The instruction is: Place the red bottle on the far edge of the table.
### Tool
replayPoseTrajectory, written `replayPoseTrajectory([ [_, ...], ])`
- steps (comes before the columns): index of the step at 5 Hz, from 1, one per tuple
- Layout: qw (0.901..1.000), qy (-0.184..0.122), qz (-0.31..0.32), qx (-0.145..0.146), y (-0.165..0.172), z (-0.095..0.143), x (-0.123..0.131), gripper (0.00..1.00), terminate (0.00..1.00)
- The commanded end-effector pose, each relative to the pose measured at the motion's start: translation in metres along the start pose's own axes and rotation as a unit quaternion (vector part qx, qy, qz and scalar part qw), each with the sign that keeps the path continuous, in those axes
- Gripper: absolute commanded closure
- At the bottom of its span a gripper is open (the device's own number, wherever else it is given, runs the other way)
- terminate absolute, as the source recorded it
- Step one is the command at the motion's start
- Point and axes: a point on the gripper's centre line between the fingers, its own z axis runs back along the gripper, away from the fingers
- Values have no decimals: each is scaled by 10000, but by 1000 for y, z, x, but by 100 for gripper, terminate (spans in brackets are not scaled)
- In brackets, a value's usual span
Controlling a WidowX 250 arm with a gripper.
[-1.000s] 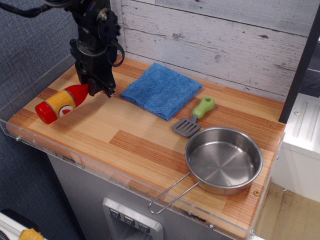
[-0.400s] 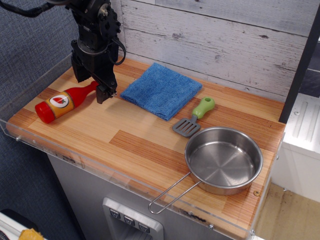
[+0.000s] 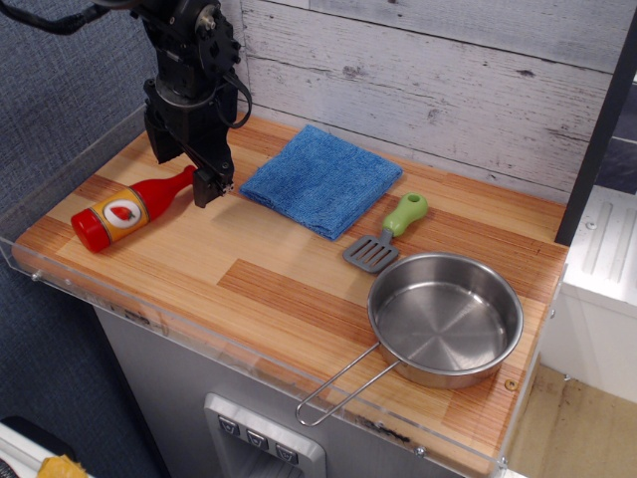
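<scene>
Moved: bottle point(image 3: 121, 212) has rolled a little since a second ago, label now facing up and cap end shifted slightly; gripper point(image 3: 183, 168) has opened.
Gripper: released, jaws spread either side of the bottle's neck, holding nothing.
Bottle: lying on its side at the left end of the table point(image 3: 299, 289), neck pointing toward the gripper, base near the left rim.
Risk 1: bottle is round and on its side, so it may keep rolling toward the acrylic rim; cause is no grip on it now.
Risk 2: a finger could clip the neck when the arm pulls away and spin the bottle; gap between finger and neck is hard to judge from this angle, probably small.
Nearby: cloth point(image 3: 320, 179) just right of the gripper; spatula point(image 3: 387, 232) and pan point(image 3: 445, 319) well apart, right half.
In the way: nothing between bottle and rim; cloth only matters if the arm swings right and low.
</scene>
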Motion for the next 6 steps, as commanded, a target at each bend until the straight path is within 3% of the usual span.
replayPoseTrajectory([
  [1,9948,-863,-106,525,34,72,19,0,0],
  [2,9931,-1011,-284,514,34,85,20,0,0],
  [3,9918,-1007,-669,426,26,84,20,0,0],
  [6,9918,-1007,-669,426,26,84,20,0,0],
])
